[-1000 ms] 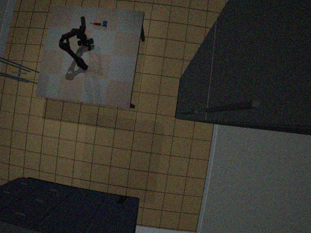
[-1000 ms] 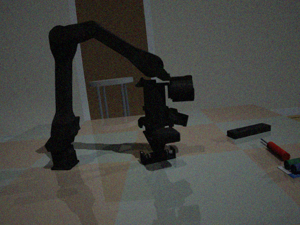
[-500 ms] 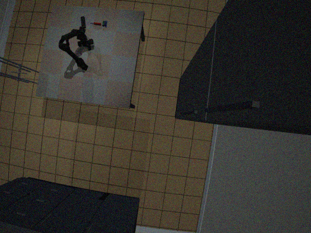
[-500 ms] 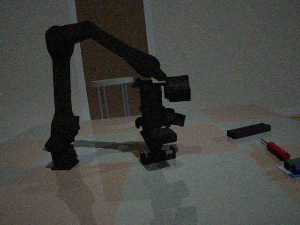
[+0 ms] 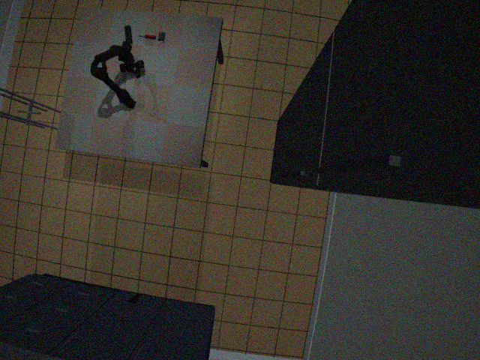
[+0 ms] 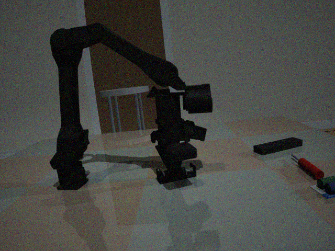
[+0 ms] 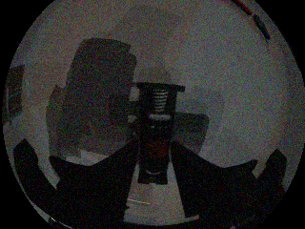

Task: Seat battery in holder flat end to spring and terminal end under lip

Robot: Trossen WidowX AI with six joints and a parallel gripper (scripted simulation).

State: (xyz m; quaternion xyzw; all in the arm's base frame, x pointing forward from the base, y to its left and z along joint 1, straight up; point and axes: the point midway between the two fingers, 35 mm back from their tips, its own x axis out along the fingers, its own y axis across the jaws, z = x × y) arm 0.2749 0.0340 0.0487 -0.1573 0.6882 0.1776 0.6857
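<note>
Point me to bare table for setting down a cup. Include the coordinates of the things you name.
Top view: the pale tabletop [image 5: 174, 143] [image 6: 243, 216] [image 7: 248, 95] looks bare between the black arm's base [image 5: 130, 101] [image 6: 70, 181] and the lower edge. Crowded: around the black battery holder [image 6: 172, 178] [image 7: 159, 87], and beside the red screwdriver [image 5: 150, 37] [image 6: 311, 168] [image 7: 242, 6].

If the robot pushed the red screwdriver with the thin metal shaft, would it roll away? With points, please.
The red-handled screwdriver [image 5: 150, 37] [image 6: 310, 168] might roll sideways, since its handle looks round. It would probably stay stiff, because its thin shaft looks like straight metal.
</note>
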